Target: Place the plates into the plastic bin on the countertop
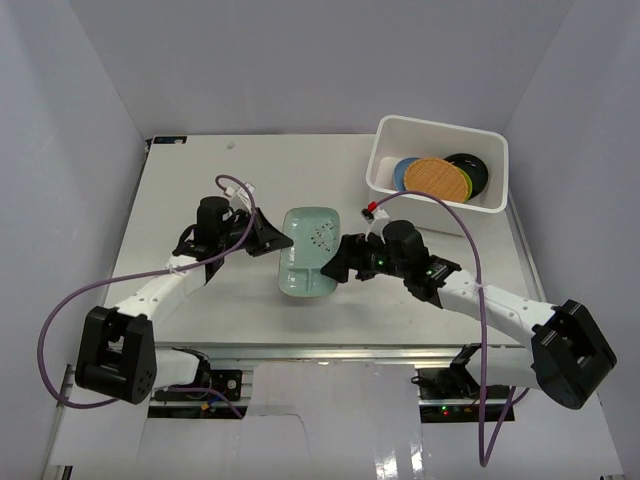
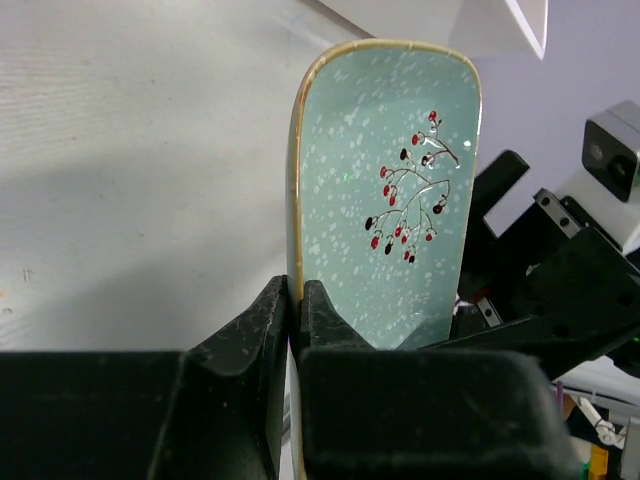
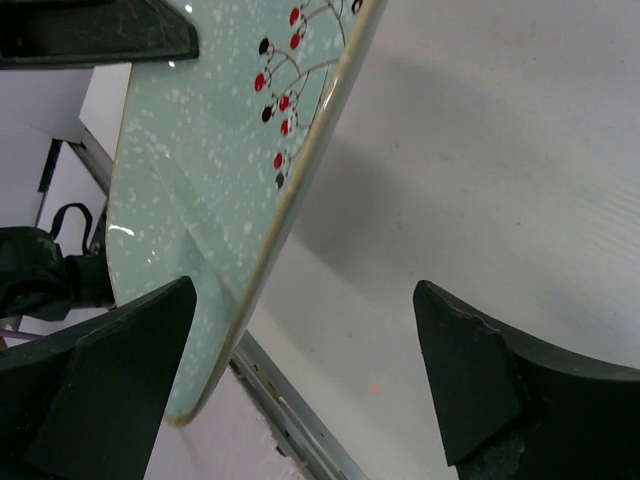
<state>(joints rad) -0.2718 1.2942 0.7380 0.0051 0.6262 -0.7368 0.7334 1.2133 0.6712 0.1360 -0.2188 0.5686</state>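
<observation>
The pale teal rectangular plate [image 1: 308,252] with a berry-branch print is held tilted above the middle of the countertop [image 1: 190,190]. My left gripper [image 1: 276,240] is shut on its left rim; in the left wrist view the jaws [image 2: 296,300] pinch the plate's edge [image 2: 390,190]. My right gripper [image 1: 342,262] is open at the plate's right edge. In the right wrist view the plate [image 3: 200,170] lies against the left finger [image 3: 120,370], with the right finger [image 3: 480,370] far apart. The plastic bin [image 1: 440,127] at the back right holds orange-brown [image 1: 438,178], blue [image 1: 402,172] and black [image 1: 472,163] plates.
The bin stands close behind my right arm, near the right wall. The metal rail [image 3: 290,400] of the front edge runs well in front of the plate. My right gripper's body [image 2: 560,290] sits just beyond the plate in the left wrist view.
</observation>
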